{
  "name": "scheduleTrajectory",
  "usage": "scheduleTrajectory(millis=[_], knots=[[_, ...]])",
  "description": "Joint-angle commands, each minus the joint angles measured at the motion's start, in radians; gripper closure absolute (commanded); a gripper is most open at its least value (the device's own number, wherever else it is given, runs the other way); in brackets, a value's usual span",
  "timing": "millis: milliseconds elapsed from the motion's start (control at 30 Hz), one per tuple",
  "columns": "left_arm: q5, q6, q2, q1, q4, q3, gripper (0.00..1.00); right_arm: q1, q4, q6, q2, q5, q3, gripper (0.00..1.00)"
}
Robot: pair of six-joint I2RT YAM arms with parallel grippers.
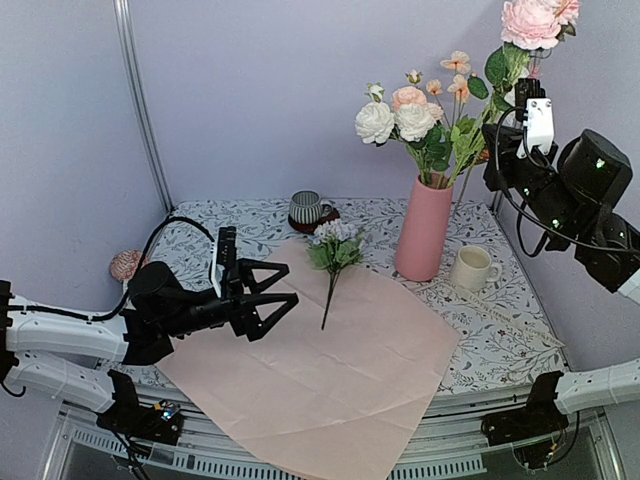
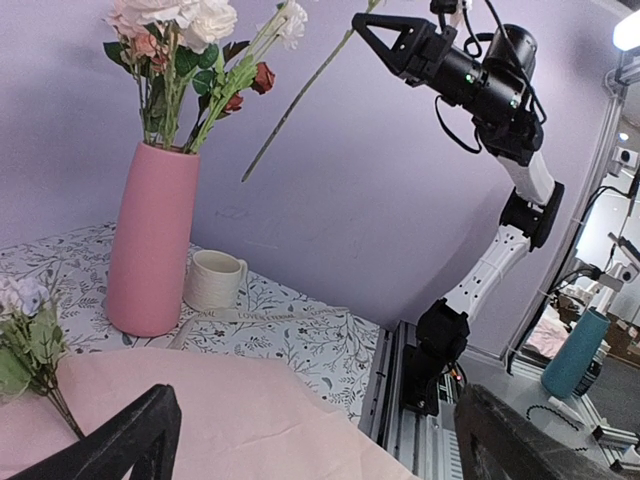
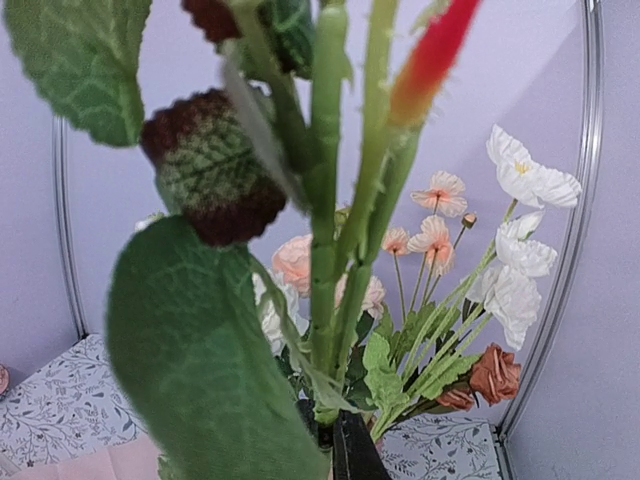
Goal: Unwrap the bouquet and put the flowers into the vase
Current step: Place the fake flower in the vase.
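Paper sheet (image 1: 330,380): one, pale pink, spread flat on the patterned surface (image 1: 500,330), a corner hanging over the near edge. Bouquet reads as unwrapped. One cream ribbon (image 2: 262,315) lies loose beside the mug (image 1: 472,268).

Vase (image 1: 424,230): one, pink, upright at the back of the surface, just past the sheet's far corner. Most flowers (image 1: 410,120) stand in it: white, peach and small pale blooms. Stems too crowded to count.

Right gripper (image 1: 527,88): raised high at the right, jaws pressed onto one pink rose (image 1: 530,20). Bloom sits above the jaws, long stem slants down toward the vase. Its lower end hangs in the air beside the vase's flowers, not yet in the mouth. Judgement: held this high so the stem foot clears the blooms before dropping in.

Lilac sprig (image 1: 335,250): one, lying on the sheet, head toward the back of the surface. Probably the last to go.

Left gripper (image 1: 290,285): jaws spread wide, empty, hovering over the sheet near the sprig, likely placed to take it.

Cups: two, the cream mug and a striped cup (image 1: 305,207) on a saucer. Neither is a target.
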Motion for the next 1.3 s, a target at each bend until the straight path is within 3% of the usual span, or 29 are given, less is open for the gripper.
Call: scheduleTrajectory(millis=[0,133,767,1267], knots=[[-0.003,0.012,-0.012,-0.007,0.006,-0.013,0.03,-0.071,-0.005,0.069,0.028,-0.118,0.084,0.98],[0.001,0.011,-0.014,-0.007,0.008,-0.014,0.03,-0.151,-0.003,0.121,0.06,-0.201,0.105,0.98],[-0.015,0.03,-0.028,-0.007,-0.008,-0.024,0.03,-0.293,0.088,0.094,0.262,-0.268,0.23,0.98],[-0.023,0.038,-0.021,-0.006,-0.021,-0.02,0.02,-0.444,0.184,0.227,0.353,-0.376,0.056,0.98]])
